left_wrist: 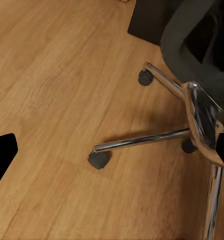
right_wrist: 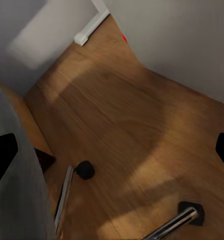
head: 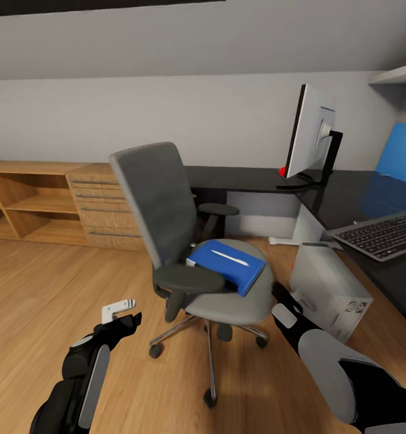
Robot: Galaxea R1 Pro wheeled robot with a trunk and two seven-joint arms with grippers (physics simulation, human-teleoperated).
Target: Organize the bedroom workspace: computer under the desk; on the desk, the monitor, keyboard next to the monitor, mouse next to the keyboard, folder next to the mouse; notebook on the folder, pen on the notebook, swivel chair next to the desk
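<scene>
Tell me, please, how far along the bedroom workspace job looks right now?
Early. Done: the monitor and keyboard sit on the desk; the computer stands on the floor at its edge. In hand: nothing; the left gripper hangs empty. Left: the folder with the pen on it still lies on the swivel chair.

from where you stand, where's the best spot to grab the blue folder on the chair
Probably the folder's corner near the swivel chair's seat front, toward the computer. It lies flat, but that corner gives the right tool room. Approach from the open front; armrests block the sides. Keep it level: the pen rests loose on top.
</scene>
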